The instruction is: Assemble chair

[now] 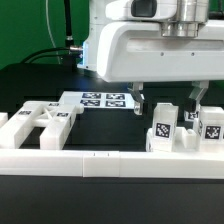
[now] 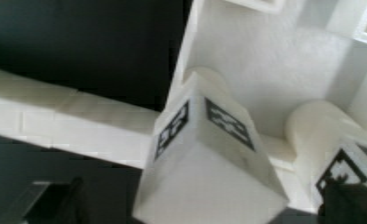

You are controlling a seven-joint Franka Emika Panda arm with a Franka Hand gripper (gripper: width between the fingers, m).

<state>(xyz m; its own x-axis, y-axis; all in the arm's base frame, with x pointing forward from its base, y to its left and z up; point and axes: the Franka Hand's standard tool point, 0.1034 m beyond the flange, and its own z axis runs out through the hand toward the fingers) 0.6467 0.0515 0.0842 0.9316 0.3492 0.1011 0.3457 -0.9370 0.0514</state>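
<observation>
Black desk [image 1: 30, 85], green backdrop behind, low white border wall [image 1: 90, 160] along the near edge.

At the exterior view's left we note a cluster of flat white chair parts [image 1: 40, 122] lying down just behind the wall, well apart from the hand. Next along lies the marker board [image 1: 105, 100], flat on the desk and carrying only its tags.

Right of the board comes the hand [image 1: 168, 100], hanging under the white arm [image 1: 140, 45]. Its two dark fingers stand spread wide and nothing is gripped between them; we judge it empty.

Directly below the hand stands the tagged block [image 1: 163, 130], upright, its long axis vertical and one tag face turned toward the exterior camera. In that view one finger shows to its left and the other to its right. The block's top reaches up between the fingertips, and we see no contact. The wrist view agrees: the tagged block [image 2: 206, 140] fills the middle, rising toward the camera with tags on two faces.

Farther to the exterior view's right stand more upright chair parts, the outermost a second tagged piece [image 1: 210, 127], just beside the block. The wrist view shows a rounded neighbour [image 2: 340, 135] close alongside; we cannot tell whether it touches the block.

Our reading: the coming move turns on the block lying straight down from the hand. The fingers are already to either side of it, with the close neighbour the main risk for the right-side finger.
</observation>
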